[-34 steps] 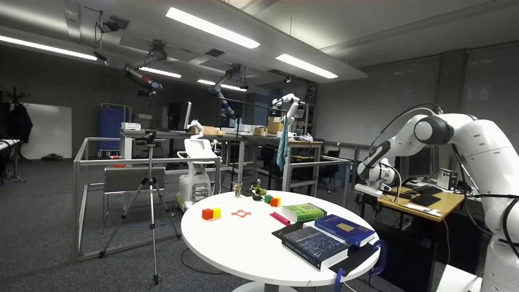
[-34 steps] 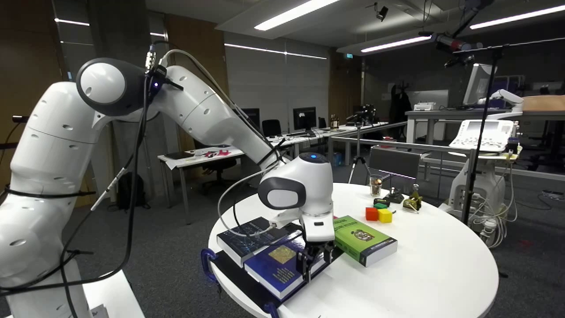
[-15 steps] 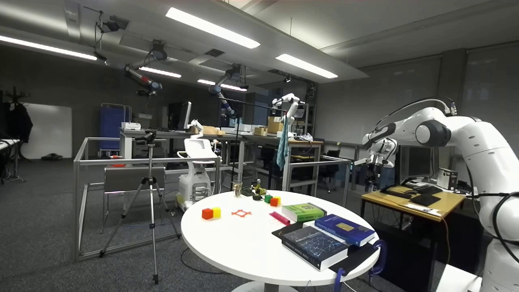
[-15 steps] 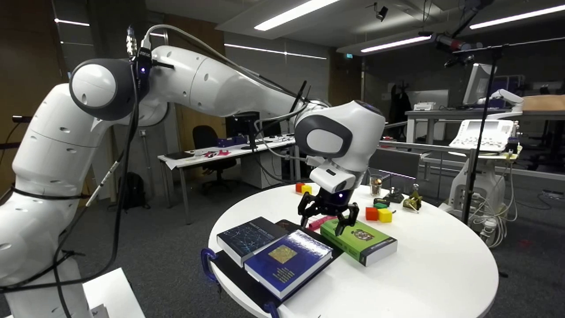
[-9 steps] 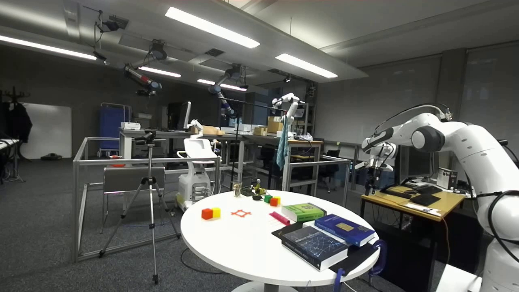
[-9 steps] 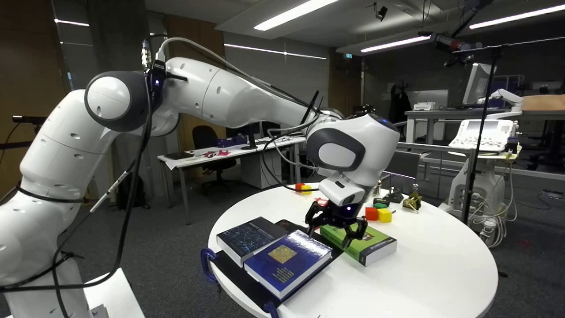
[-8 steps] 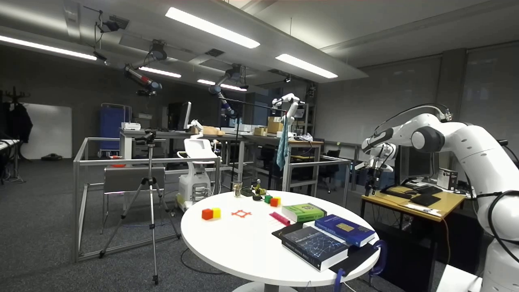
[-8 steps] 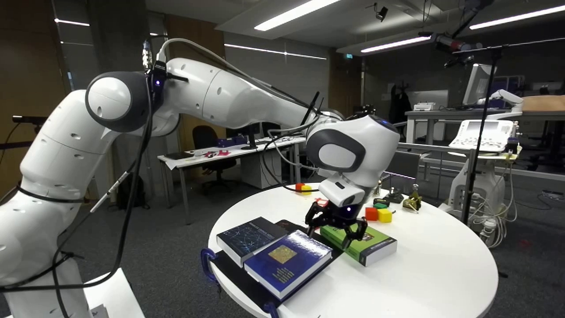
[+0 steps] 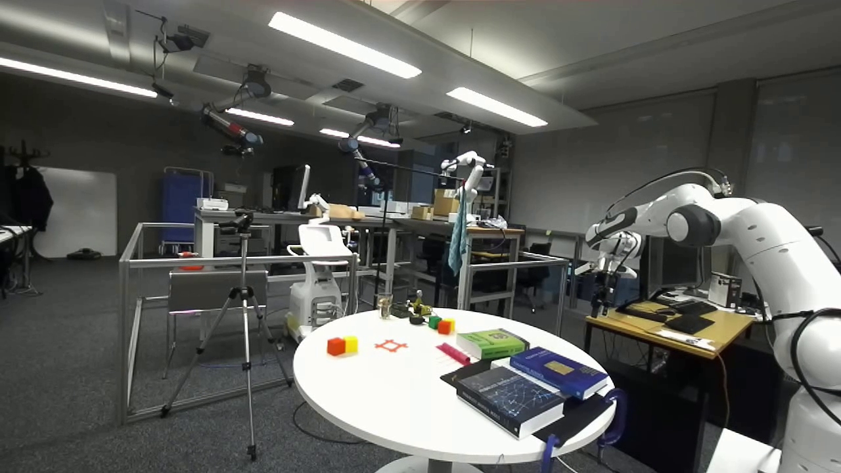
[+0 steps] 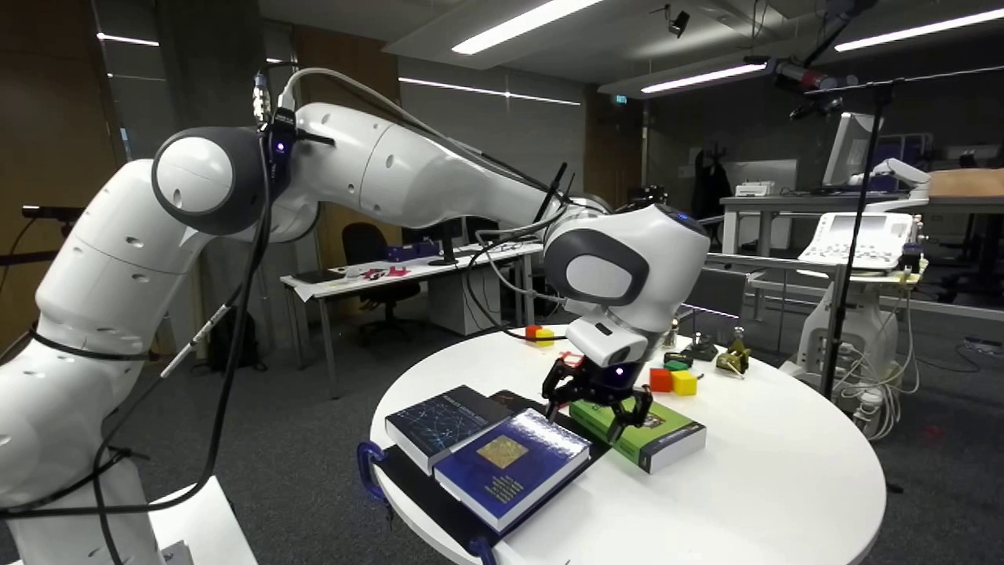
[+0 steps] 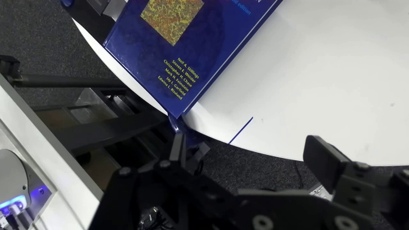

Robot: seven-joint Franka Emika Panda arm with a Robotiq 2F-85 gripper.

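Facing across the table (image 9: 387, 394) from either side of its clamped edge in both exterior views; peering down at that edge, closer, in the wrist view; sharing the blue book (image 11: 198, 48) throughout.

The arched arm (image 10: 427, 180) holds its widely spread gripper (image 10: 584, 424) angled downward.

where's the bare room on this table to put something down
The white tabletop is bare between the blue book, green book and rim, and between the red frame and dark book. Crowded: the black mat, largely under books.
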